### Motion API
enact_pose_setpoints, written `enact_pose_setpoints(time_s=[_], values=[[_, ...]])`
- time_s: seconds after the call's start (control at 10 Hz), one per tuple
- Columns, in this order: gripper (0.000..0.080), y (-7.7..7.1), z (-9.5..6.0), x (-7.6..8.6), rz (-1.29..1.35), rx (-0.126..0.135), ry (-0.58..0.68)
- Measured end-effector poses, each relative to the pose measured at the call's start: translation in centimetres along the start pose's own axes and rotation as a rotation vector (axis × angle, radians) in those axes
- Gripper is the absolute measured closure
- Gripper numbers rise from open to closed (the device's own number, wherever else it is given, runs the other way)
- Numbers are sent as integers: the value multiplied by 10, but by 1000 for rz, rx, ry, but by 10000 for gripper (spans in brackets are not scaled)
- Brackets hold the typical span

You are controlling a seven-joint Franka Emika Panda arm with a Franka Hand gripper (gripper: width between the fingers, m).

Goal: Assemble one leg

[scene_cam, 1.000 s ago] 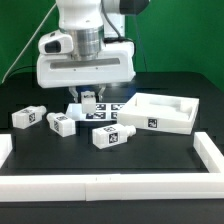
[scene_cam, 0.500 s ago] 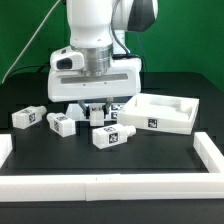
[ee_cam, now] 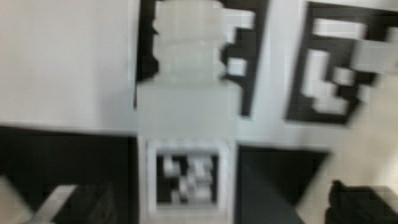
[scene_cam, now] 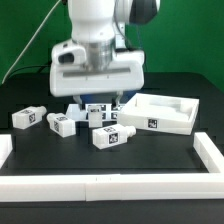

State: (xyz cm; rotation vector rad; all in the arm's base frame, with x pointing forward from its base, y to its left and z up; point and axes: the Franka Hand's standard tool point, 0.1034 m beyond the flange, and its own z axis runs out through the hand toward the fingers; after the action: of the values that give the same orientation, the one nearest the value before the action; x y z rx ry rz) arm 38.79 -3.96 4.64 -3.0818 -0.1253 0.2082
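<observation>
White leg (scene_cam: pixel 97 114) lies centred beneath the gripper (scene_cam: pixel 97 104), over the marker board (ee_cam: pixel 329 60); blur hides whether the jaws clamp it; keep the grasp square across its narrow sides.

White leg (scene_cam: pixel 110 137) bearing a black-and-white square marker; white tray-like piece (scene_cam: pixel 176 126); black table (scene_cam: pixel 150 152); green backdrop (scene_cam: pixel 18 30); white robot arm (scene_cam: pixel 95 18).

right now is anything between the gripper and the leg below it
Nothing visible does. The leg lies straight under the gripper, with only the marker board behind it; the nearest other leg lies clear.
</observation>
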Motion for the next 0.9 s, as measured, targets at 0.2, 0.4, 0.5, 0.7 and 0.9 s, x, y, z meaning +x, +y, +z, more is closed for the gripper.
enact_pose_setpoints(time_s=[0.2, 0.4, 0.5, 0.7, 0.9], values=[[158, -4, -33, 21, 74, 20, -33], [152, -20, -45, 46, 148, 19, -39], [150, -23, -48, 61, 188, 26, -87], [150, -21, -47, 68, 183, 27, -89], [150, -21, -47, 68, 183, 27, -90]])
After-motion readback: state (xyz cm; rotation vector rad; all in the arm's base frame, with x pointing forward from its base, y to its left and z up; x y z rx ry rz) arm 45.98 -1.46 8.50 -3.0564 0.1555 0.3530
